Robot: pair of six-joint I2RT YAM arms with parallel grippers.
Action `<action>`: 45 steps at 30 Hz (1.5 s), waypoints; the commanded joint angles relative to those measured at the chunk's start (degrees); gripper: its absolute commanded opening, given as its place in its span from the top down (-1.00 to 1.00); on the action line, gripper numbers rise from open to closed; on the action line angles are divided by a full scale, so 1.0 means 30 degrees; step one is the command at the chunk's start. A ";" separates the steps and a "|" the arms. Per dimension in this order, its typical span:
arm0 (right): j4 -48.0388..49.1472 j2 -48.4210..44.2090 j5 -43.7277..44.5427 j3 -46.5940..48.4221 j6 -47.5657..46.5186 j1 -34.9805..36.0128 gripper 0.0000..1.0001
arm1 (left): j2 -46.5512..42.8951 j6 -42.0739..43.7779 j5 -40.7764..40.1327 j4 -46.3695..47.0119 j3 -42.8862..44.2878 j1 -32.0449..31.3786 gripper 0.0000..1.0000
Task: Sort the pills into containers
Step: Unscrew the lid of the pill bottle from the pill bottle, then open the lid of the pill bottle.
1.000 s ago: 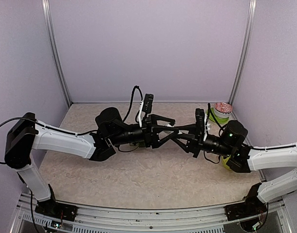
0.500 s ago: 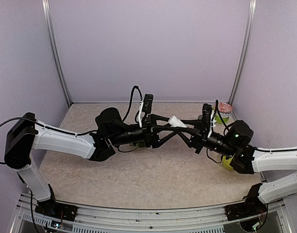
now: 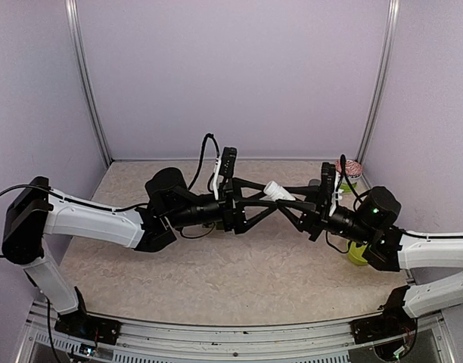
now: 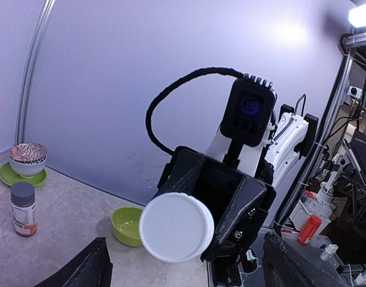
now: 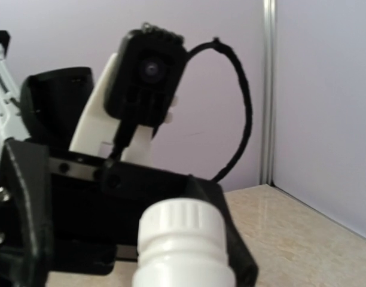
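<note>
A white pill bottle (image 3: 278, 190) hangs in the air above the middle of the table, with my right gripper (image 3: 293, 200) shut on its body. Its ribbed cap (image 5: 182, 222) points at my left gripper (image 3: 271, 198). The left wrist view shows the flat cap face (image 4: 176, 227) head-on, with the right gripper (image 4: 237, 203) behind it. My left gripper (image 4: 184, 256) is open, its fingers (image 4: 81, 270) standing wide on either side of the cap without touching it. No pills show.
A brown bottle with a grey cap (image 4: 23, 209) stands on the table. A patterned bowl (image 3: 348, 168) sits on a green saucer (image 4: 9, 176) at the back right. A green bowl (image 3: 358, 254) lies near the right arm. Walls close in three sides.
The right arm has drawn back to the right and upward, bringing the white bottle into sight between the two grippers. The left jaws stand a little wider.
</note>
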 commanded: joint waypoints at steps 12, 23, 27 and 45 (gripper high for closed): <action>0.0984 0.1370 -0.2909 0.0399 0.0871 0.0021 0.70 | -0.1000 0.1995 0.2032 -0.1169 0.0769 0.0257 -0.75; 0.0915 0.1300 -0.2113 0.0268 0.0747 0.0031 0.69 | -0.0919 0.2227 0.2394 -0.1082 0.0228 0.0194 -0.48; 0.0772 0.1212 -0.1677 0.0245 0.0666 0.0025 0.69 | -0.0903 0.2141 0.2314 -0.0930 0.0170 0.0194 -0.29; 0.0768 0.0627 -0.0886 -0.0051 0.0509 0.0018 0.69 | -0.0848 0.1809 0.1542 -0.0906 0.0015 0.0223 0.02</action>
